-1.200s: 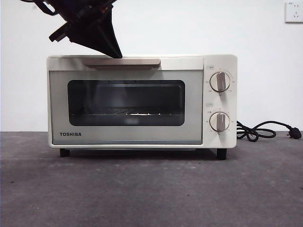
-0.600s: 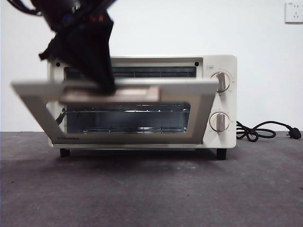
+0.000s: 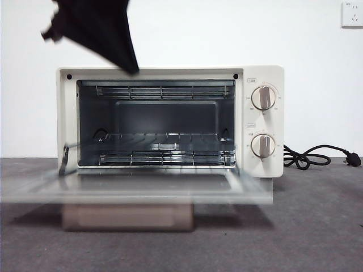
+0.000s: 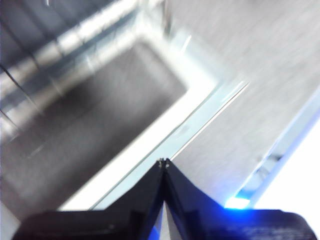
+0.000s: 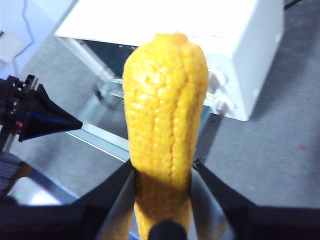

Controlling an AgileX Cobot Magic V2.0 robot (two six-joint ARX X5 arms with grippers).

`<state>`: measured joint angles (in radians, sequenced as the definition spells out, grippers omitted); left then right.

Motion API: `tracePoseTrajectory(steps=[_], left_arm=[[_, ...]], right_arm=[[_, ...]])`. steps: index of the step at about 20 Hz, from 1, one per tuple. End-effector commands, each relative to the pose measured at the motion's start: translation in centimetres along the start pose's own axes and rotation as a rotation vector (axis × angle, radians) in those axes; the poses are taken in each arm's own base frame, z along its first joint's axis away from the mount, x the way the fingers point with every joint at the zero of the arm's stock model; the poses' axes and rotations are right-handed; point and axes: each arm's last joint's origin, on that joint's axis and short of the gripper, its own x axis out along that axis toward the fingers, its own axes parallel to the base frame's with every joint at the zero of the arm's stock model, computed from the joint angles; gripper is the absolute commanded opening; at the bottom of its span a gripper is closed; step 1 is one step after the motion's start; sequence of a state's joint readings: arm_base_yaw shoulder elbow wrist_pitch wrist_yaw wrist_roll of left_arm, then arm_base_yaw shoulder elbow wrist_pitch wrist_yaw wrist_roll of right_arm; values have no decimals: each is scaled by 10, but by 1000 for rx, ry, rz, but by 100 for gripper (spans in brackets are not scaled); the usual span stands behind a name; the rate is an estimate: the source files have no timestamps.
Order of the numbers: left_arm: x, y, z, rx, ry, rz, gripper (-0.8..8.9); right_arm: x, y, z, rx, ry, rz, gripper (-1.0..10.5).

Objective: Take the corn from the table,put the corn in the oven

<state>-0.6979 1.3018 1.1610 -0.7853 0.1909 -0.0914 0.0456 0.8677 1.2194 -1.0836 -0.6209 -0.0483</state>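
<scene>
With its glass-windowed door (image 3: 136, 190) dropped flat and motion-blurred across the lower middle of the front view, the cream-white TOSHIBA toaster oven (image 3: 264, 122) stands open, wire rack (image 3: 164, 156) and cavity exposed, likely so the cob can go straight in. Beige bar handle (image 3: 127, 217) now hangs under the door's front edge, low centre of frame.

Left gripper (image 3: 131, 69), black, sits at upper left of the front view, tip just above the oven's top edge, clear of the door. In the left wrist view its two jaws meet at a point, pressed together on nothing (image 4: 163, 162); the door frame below is heavily blurred.

Right gripper (image 5: 162, 172) is clamped on the bumpy yellow-orange corn cob (image 5: 165, 105) near its lower end, cob pointing forward past the jaws, rounded end leading, which suits end-first insertion, I judge. Cob fills the centre of that frame, above the dark grey mottled table (image 5: 270, 150), well apart from the oven.

View differences: front view shows no corn and no right arm at all; only the right wrist view shows the corn and also catches the left gripper as a black wedge at mid left. The front view shows the two round knobs (image 3: 263, 97), black cord (image 3: 315, 156) and the empty rack.
</scene>
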Motion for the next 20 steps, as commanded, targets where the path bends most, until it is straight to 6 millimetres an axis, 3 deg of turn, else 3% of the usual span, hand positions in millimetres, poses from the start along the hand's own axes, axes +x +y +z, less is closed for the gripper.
tracePoseTrajectory(steps=[1,7,11,20], left_arm=[[-21,-5,-1,2,-96,-14,-6],[-83,-16,-4,21,-408,-46,-6],[-112,-20,-10,20,-548,-47,-6],[-149,-21,-29,-9,-694,74,-6]], right_arm=[[-2,4,2,-32,-22,90,-12],[0,14,11,-142,-91,316,-13],[7,32,21,-262,-136,425,-13],[51,77,24,-484,-109,297,-13]])
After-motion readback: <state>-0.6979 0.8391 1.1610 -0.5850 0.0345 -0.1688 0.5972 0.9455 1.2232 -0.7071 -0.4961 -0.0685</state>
